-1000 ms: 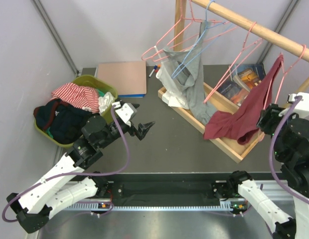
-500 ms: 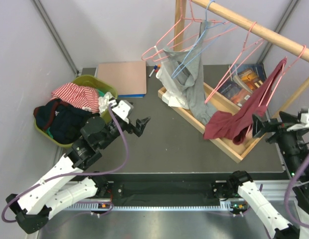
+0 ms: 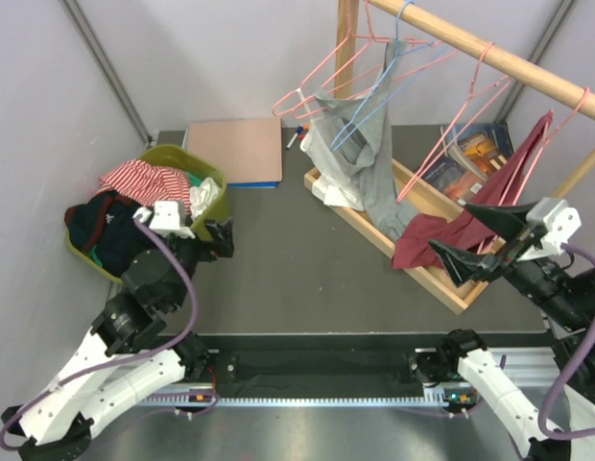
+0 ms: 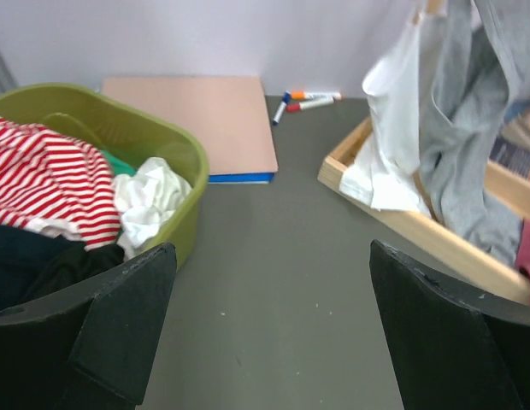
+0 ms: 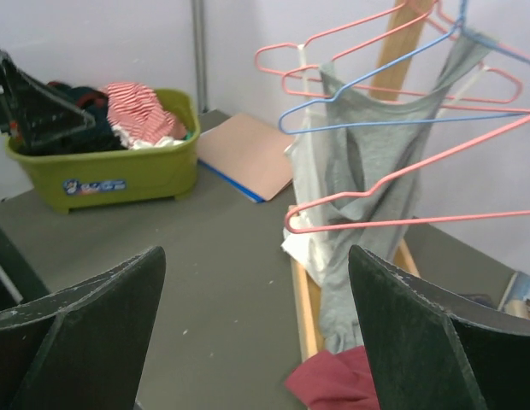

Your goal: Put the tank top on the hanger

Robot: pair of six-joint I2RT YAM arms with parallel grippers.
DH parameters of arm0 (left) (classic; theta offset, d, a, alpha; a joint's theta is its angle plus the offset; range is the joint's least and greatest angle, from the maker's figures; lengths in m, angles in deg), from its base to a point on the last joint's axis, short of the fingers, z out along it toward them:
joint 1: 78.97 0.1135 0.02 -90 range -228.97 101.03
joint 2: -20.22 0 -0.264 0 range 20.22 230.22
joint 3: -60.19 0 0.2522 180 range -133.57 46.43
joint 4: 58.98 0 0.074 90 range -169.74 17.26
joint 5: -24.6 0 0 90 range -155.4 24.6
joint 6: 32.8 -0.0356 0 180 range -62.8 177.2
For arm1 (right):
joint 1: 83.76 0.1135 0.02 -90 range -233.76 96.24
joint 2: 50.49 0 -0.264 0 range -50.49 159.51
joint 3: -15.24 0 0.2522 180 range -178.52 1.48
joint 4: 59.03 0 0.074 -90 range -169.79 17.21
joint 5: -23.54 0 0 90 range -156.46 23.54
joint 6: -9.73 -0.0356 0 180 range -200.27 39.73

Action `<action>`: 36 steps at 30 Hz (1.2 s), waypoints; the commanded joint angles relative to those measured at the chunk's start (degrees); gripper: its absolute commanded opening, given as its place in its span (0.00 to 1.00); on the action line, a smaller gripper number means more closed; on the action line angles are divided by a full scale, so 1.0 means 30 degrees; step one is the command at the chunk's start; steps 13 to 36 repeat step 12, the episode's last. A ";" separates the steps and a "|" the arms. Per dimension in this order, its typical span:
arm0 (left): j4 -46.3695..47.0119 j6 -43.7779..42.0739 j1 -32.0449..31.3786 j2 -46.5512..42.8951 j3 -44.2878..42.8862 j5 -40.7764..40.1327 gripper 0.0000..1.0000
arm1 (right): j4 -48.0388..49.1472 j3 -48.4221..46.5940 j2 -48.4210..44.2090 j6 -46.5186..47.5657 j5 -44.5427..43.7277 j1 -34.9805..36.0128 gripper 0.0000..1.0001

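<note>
At the table's right edge, we note the right arm held high, its wrist level and the right gripper [image 3: 451, 228] pointing left toward the wooden tray [image 3: 441, 280]. Its fingers stand wide apart with nothing between them. The left arm is folded back, the left gripper [image 4: 271, 256] beside the green basket [image 3: 209, 181], fingers likewise spread wide and empty.

We see the tank top [image 3: 511, 176] hanging by its upper end from the hanger [image 3: 582, 99], which hooks over the wooden rod [image 3: 470, 43]. Its lower end sags in a bunch onto the tray. From above, that bunch sits just beside the right fingertips. The right wrist view shows it low and ahead, touching neither finger (the top view alone would not settle contact).

Materials: the tank top is soft maroon cloth, creased and limp. The hanger is thin pink wire, triangular with a hook top. The fingers are matte black and wedge-shaped. A grey garment [image 3: 360, 168] hangs farther left under the rod, and a red-and-white striped cloth [image 3: 144, 182] lies in the basket.
</note>
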 commanded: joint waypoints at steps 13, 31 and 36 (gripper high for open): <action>-0.1212 0.1346 0.0049 -0.0126 -0.0177 -0.2474 0.99 | 0.1639 0.1735 -0.0260 0.0316 0.1875 -0.0142 0.88; -0.1212 0.1346 0.0049 -0.0126 -0.0177 -0.2474 0.99 | 0.1639 0.1735 -0.0260 0.0316 0.1875 -0.0142 0.88; -0.1212 0.1346 0.0049 -0.0126 -0.0177 -0.2474 0.99 | 0.1639 0.1735 -0.0260 0.0316 0.1875 -0.0142 0.88</action>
